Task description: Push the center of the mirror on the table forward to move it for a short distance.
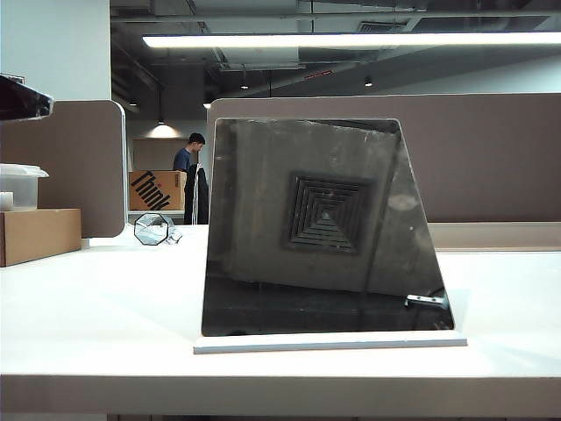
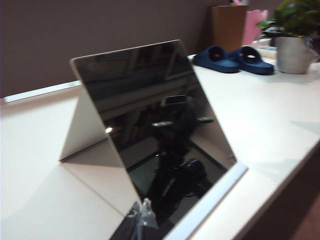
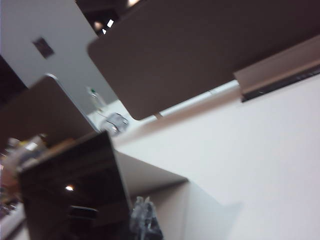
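The mirror (image 1: 324, 228) stands in the middle of the white table (image 1: 88, 307), leaning back on its thin white base plate (image 1: 329, 343), its dark face reflecting a ceiling vent. Only my left gripper shows directly in the exterior view, at the left edge. In the left wrist view my left gripper (image 2: 141, 209) is shut and empty, its tips close to the lower near corner of the mirror (image 2: 160, 125). In the right wrist view my right gripper (image 3: 142, 205) is also shut and empty, just beside the mirror's (image 3: 70, 190) side edge and its white back support.
A small octagonal glass object (image 1: 152, 229), a cardboard box (image 1: 39, 235) and a plastic container (image 1: 19, 186) sit at the back left. Brown partition panels (image 1: 491, 158) run behind the table. Blue slippers (image 2: 232, 59) and a potted plant (image 2: 295, 45) are on the table's right part.
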